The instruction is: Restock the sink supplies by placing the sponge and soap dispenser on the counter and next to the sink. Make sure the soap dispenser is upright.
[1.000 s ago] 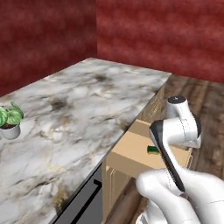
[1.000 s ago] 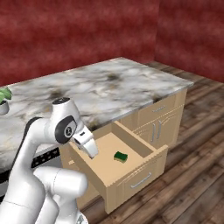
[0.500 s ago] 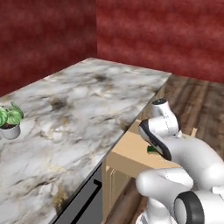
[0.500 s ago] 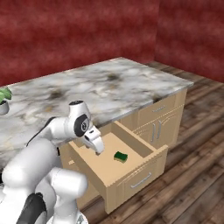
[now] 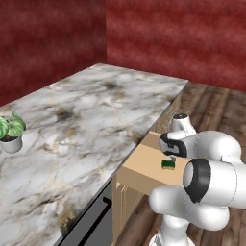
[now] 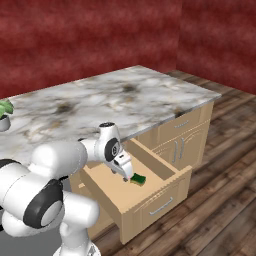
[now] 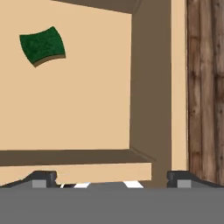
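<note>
Where the light wooden drawer stands pulled out from the cabinets under the counter, the sponge lies flat on the drawer floor, green face up, clear of the drawer walls. From the right base view the sponge sits toward the middle of the drawer, with the gripper hanging just above and beside it, not touching. In the hand view the two dark fingertips stand far apart at the bottom edge, jaws spread wide with nothing between them; the sponge shows well up and to the left of them. From the left base view the sponge peeks out just past the arm's wrist. The marble worktop is bare along this stretch save a small potted plant at its far left end. Dark wood plank floor runs beside the open drawer front.
</note>
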### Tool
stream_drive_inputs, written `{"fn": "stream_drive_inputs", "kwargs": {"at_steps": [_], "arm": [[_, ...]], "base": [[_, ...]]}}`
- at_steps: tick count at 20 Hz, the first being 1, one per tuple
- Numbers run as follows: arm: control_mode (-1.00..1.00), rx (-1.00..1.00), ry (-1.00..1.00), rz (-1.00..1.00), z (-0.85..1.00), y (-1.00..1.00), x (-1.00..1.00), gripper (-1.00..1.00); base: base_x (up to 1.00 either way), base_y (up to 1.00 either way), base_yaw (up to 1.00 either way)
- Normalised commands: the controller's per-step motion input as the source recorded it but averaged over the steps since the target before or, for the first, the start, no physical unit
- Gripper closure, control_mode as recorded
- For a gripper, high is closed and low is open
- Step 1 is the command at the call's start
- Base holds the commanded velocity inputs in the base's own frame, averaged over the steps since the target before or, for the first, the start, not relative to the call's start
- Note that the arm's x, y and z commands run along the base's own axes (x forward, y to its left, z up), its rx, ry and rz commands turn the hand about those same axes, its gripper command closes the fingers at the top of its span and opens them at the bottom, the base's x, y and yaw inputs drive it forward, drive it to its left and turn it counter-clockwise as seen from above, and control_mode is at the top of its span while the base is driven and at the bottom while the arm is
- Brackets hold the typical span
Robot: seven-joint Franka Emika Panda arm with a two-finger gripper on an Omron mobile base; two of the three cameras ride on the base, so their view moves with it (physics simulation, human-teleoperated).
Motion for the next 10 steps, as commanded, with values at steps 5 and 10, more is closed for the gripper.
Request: {"fn": "stream_drive_inputs", "kwargs": {"at_steps": [5,10], "arm": [[-1.00,0.05,0.00,0.00,-0.33,-0.44,0.23,-1.00],[-1.00,0.04,0.00,0.00,-0.44,-0.36,0.23,-1.00]], "base": [[0.00,0.00,0.00],[0.00,0.00,0.00]]}}
